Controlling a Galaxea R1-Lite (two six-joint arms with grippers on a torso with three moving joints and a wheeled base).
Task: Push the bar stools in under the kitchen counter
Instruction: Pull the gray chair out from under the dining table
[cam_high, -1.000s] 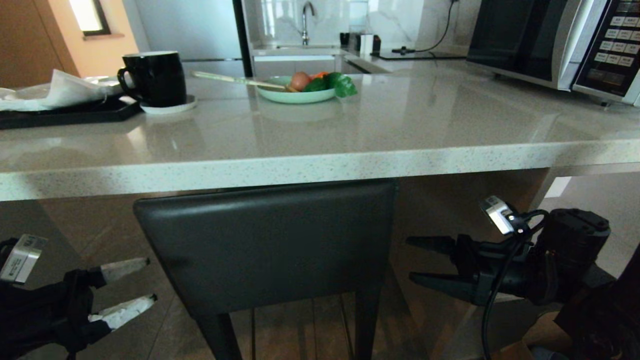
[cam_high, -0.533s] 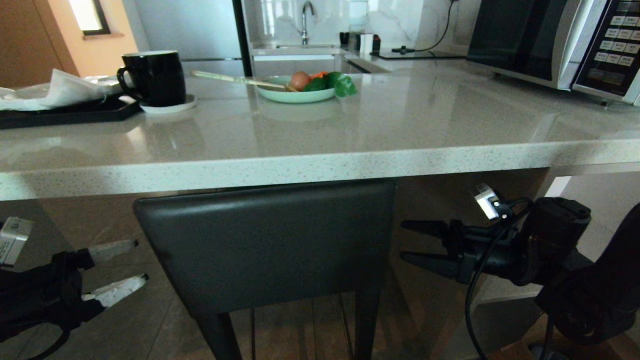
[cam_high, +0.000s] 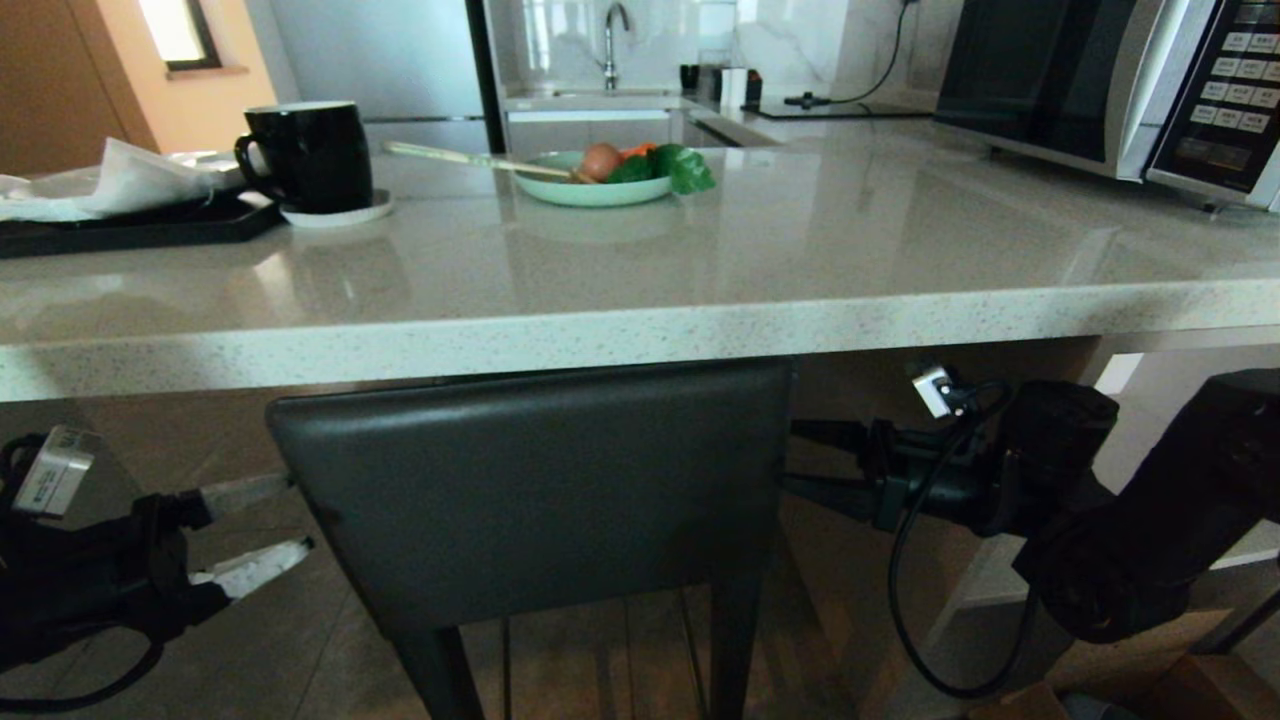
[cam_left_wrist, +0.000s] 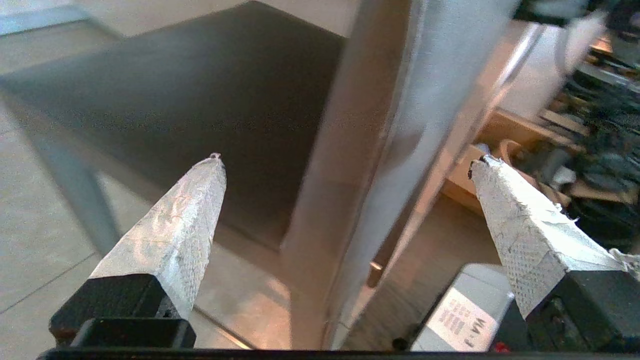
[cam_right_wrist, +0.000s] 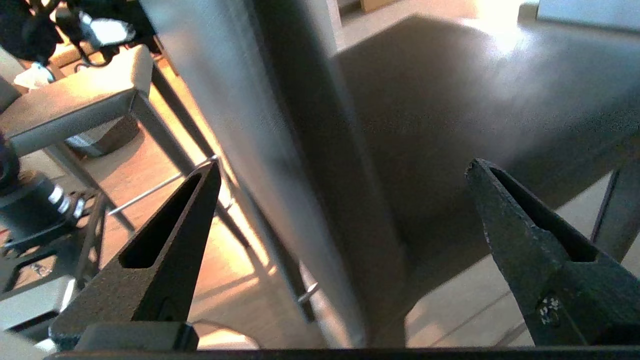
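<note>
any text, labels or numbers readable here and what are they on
Nothing can be read outright.
Microwave keypad: rows of printed button labels, too small to read.
Left gripper: white label on its camera block, blurred.
The same kind of white label in the left wrist view: dark print, too blurred to read.
Bar stool and kitchen counter: no text.

Stool (cam_high: 530, 490) under counter (cam_high: 640, 330), between hands.

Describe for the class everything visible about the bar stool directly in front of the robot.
The bar stool has a low, wide rectangular backrest in dark grey, leather-like material, slim dark legs and thin rails below. It stands upright, its backrest top just under the kitchen counter edge. The open left gripper and open right gripper flank the backrest's side edges; contact is unclear.
</note>
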